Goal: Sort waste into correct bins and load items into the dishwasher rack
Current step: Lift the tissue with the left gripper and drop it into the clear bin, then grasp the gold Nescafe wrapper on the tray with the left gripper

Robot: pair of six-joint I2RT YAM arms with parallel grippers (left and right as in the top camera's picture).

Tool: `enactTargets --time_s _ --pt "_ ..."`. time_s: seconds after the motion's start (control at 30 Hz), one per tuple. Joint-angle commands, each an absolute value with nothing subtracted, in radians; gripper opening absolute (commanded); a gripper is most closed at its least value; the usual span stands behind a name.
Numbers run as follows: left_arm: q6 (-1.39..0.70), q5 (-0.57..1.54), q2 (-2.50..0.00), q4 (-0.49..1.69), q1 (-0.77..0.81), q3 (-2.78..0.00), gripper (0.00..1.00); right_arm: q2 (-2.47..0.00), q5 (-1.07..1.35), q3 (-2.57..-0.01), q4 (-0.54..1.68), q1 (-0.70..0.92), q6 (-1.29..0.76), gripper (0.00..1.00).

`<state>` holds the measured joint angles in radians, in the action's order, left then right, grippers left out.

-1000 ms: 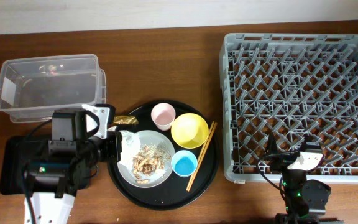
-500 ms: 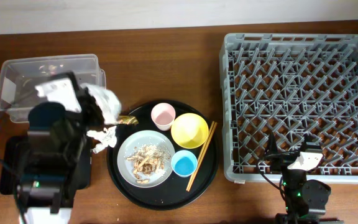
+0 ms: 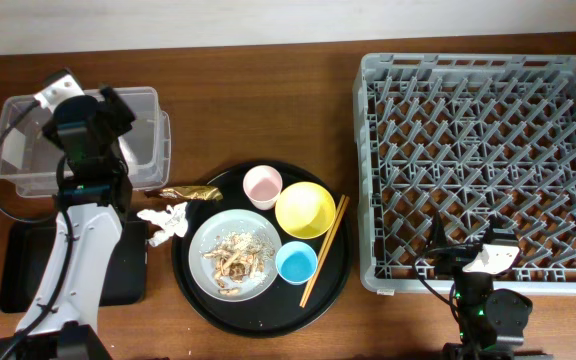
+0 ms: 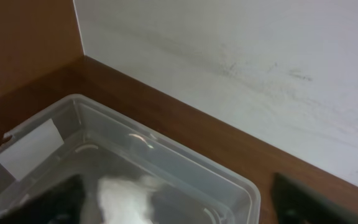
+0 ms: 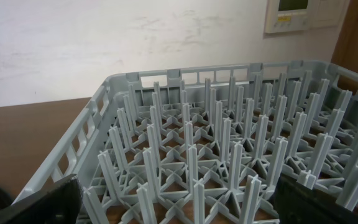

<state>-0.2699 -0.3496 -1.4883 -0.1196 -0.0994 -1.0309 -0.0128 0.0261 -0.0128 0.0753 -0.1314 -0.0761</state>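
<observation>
White napkin paper showed as a blur at the bottom of the left wrist view, over the inside of the clear tub, close beside one dark finger. The left claw hung above that tub with its fingers spread wide, pinching nothing; whether the paper lay on the tub floor or clung to the finger could not be told. From overhead the left arm covered the tub's middle, and the tub sat at the far left of the table, with the shallow black tray just in front of it. A second crumpled napkin lay on the table against the left rim of the round black tray, and a small brown wrapper lay just behind it. On the round tray stood the grey plate carrying crumbly food scraps, the pink cup, the yellow bowl and the blue cup, with the chopsticks lying along the right side. The big grey rack stood to the right of the tray, its pegs upright. The right claw rested at the rack's near edge, fingers spread apart and empty.
</observation>
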Motion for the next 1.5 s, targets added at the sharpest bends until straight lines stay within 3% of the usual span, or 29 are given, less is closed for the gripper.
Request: enactTargets --time_s 0.0,0.1,0.2,0.23,0.27,0.3,0.33,0.5,0.7,0.9,1.33,1.47 --pt "-0.273 -0.356 -1.455 -0.113 -0.099 -1.039 0.99 -0.008 0.021 -0.006 0.078 -0.138 -0.083 0.99" --pt "-0.273 -0.290 -1.362 0.024 -0.091 -1.039 0.99 -0.008 0.021 -0.006 0.079 -0.138 -0.083 0.99" --pt "-0.273 0.016 -1.248 0.260 -0.072 -1.039 0.99 -0.008 0.021 -0.006 0.078 -0.138 -0.083 0.99" --pt "-0.276 0.192 -1.213 0.344 -0.072 -1.039 0.92 -0.008 0.021 -0.006 0.078 -0.138 -0.083 0.99" --pt "-0.276 0.353 -1.193 0.413 -0.071 -1.038 0.74 -0.008 0.021 -0.006 0.079 -0.138 -0.083 0.99" --pt "-0.277 0.430 -1.192 0.447 -0.063 -1.037 0.67 -0.008 0.021 -0.006 0.078 -0.138 -0.083 0.99" --pt "-0.278 0.468 -1.196 0.484 -0.049 -1.035 0.67 -0.008 0.021 -0.006 0.078 -0.138 -0.083 0.99" --pt "-0.400 0.366 -1.304 0.579 0.044 -1.030 0.66 -0.008 0.021 -0.006 0.079 -0.138 -0.083 0.99" --pt "-0.399 -0.017 -1.393 0.797 0.046 -1.030 0.66 -0.008 0.021 -0.006 0.078 -0.138 -0.083 0.99" --pt "-0.362 -0.058 -1.410 0.801 0.046 -1.011 0.56 -0.008 0.021 -0.006 0.078 -0.138 -0.083 0.99" --pt "-0.362 -0.078 -1.622 0.651 0.116 -1.011 0.56 -0.008 0.021 -0.006 0.079 -0.138 -0.083 0.99" --pt "-0.362 -0.173 -1.624 0.658 0.115 -1.011 0.56 -0.008 0.021 -0.006 0.078 -0.138 -0.083 0.99"
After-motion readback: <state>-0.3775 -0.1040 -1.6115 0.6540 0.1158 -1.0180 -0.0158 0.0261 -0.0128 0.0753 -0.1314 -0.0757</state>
